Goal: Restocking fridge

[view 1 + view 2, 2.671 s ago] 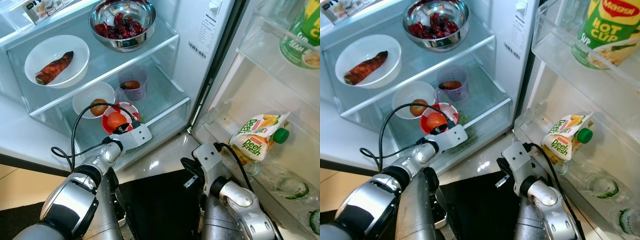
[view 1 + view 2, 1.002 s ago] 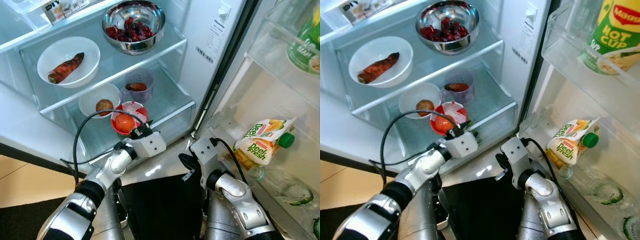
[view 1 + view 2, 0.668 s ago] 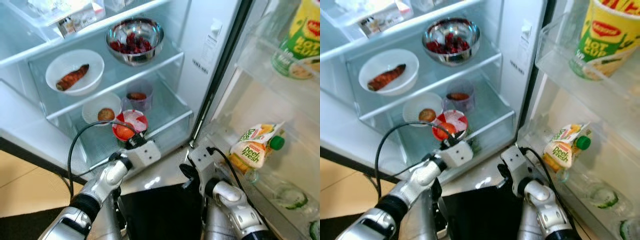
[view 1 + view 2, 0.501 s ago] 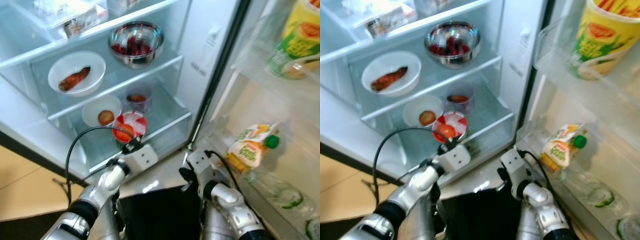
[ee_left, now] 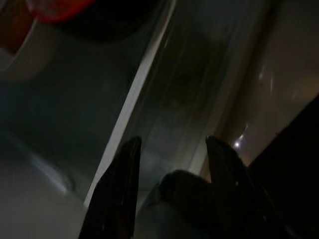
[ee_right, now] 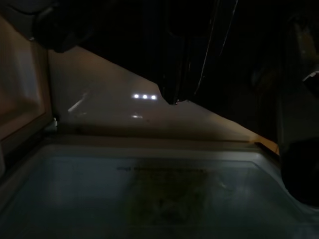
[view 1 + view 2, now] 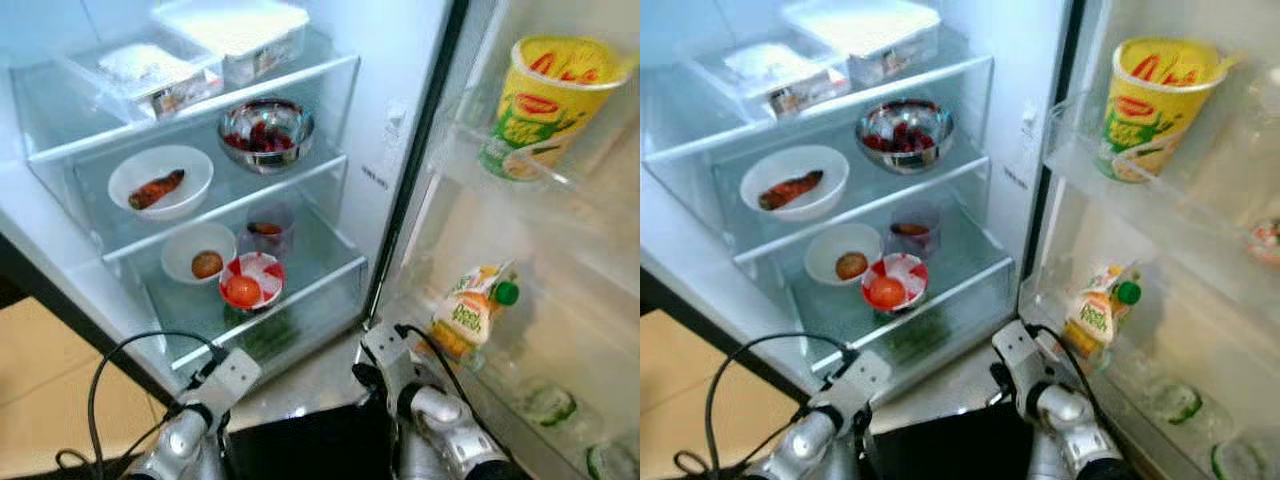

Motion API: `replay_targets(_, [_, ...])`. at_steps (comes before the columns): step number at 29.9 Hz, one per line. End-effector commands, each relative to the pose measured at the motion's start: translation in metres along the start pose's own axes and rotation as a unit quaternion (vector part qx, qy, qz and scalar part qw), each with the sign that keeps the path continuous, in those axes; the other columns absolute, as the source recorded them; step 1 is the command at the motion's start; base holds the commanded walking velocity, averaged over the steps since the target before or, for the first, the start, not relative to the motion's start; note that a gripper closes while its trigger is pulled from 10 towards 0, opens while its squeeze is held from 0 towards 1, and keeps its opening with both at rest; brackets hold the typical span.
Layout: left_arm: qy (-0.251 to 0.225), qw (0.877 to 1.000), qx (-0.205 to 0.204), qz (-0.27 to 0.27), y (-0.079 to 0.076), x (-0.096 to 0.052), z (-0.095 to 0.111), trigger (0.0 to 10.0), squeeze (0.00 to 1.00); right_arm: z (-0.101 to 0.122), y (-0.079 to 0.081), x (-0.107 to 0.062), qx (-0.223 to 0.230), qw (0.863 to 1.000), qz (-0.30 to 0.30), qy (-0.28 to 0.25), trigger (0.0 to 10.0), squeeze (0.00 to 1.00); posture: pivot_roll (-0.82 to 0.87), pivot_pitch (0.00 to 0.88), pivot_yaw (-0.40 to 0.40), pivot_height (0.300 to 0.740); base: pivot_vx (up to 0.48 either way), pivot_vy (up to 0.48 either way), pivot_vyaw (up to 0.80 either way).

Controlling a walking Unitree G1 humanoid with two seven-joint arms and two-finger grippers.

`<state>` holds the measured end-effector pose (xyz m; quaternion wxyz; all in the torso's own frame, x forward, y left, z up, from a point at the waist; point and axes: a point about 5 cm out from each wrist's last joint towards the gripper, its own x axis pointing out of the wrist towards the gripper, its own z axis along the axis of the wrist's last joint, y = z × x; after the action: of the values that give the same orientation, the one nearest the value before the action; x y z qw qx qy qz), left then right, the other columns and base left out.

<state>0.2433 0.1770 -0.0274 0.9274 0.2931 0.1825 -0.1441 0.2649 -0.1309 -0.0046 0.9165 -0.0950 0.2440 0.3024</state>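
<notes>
A red bowl (image 7: 251,282) holding a tomato stands on the fridge's lower glass shelf (image 7: 330,272), beside a white bowl (image 7: 198,254) with a brown round item. Behind them is a purple cup (image 7: 267,230). My left arm (image 7: 222,382) hangs low in front of the fridge, by the drawer. In the left wrist view my left gripper (image 5: 173,144) is open with nothing between its fingers, pointing at the shelf edge, and a bit of the red bowl (image 5: 55,7) shows beyond. My right arm (image 7: 415,400) hangs low by the door; its wrist view is very dark.
Higher up are a steel bowl (image 7: 266,130) of red berries, a white bowl (image 7: 160,182) with a sweet potato, and clear boxes (image 7: 235,30). The open door at the right holds a yellow noodle cup (image 7: 530,108), a juice pouch (image 7: 466,310) and bottles (image 7: 545,400).
The camera has tilted up, so higher shelves show. My left gripper has drawn back from the red bowl and is now in front of the drawer; the bowl stays on the shelf.
</notes>
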Motion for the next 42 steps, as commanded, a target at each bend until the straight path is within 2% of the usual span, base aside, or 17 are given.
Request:
replay_targets(1, [0.021,1.0,-0.012,-0.009,-0.006,-0.005,-0.009,10.0,0.0,-0.013,0.005,-0.001,0.006,1.0,0.008,0.02,10.0,0.0,-0.01,0.11,0.059,0.346,0.0,0.0,0.0])
replay_targets(6, [-0.01,1.0,-0.002,-0.018,-0.011,0.0,0.003,10.0,0.0,-0.009,0.006,0.003,0.009,1.0,0.017,0.006,10.0,0.0,-0.01,0.085,0.054,0.36,0.0,0.0,0.0])
replay_targets(8, [-0.046,0.999,0.005,-0.027,-0.017,0.006,0.019,10.0,0.0,-0.005,0.006,0.005,0.006,1.0,0.023,0.0,10.0,0.0,-0.01,0.071,0.048,0.375,0.0,0.0,0.0])
replay_targets(11, [-0.064,0.997,0.008,-0.031,-0.019,0.009,0.027,10.0,0.0,-0.004,0.006,0.006,0.005,1.0,0.025,-0.003,10.0,0.0,-0.01,0.069,0.046,0.385,0.0,0.0,0.0])
replay_targets(17, [-0.115,0.992,0.02,-0.041,-0.022,0.016,0.052,10.0,0.0,-0.001,0.004,0.007,0.001,0.999,0.031,-0.009,10.0,0.0,-0.01,0.06,0.041,0.41,0.0,0.0,0.0])
replay_targets(23, [-0.146,0.988,0.032,-0.044,-0.019,0.02,0.067,10.0,0.0,0.0,0.005,0.009,0.002,0.999,0.035,-0.014,10.0,0.0,-0.01,0.055,0.046,0.429,0.0,0.0,0.0])
replay_targets(42, [-0.156,0.986,0.037,-0.042,-0.018,0.025,0.076,10.0,0.0,0.005,0.003,0.012,0.005,0.999,0.034,-0.02,10.0,0.0,-0.02,0.02,0.04,0.498,0.0,0.0,0.0])
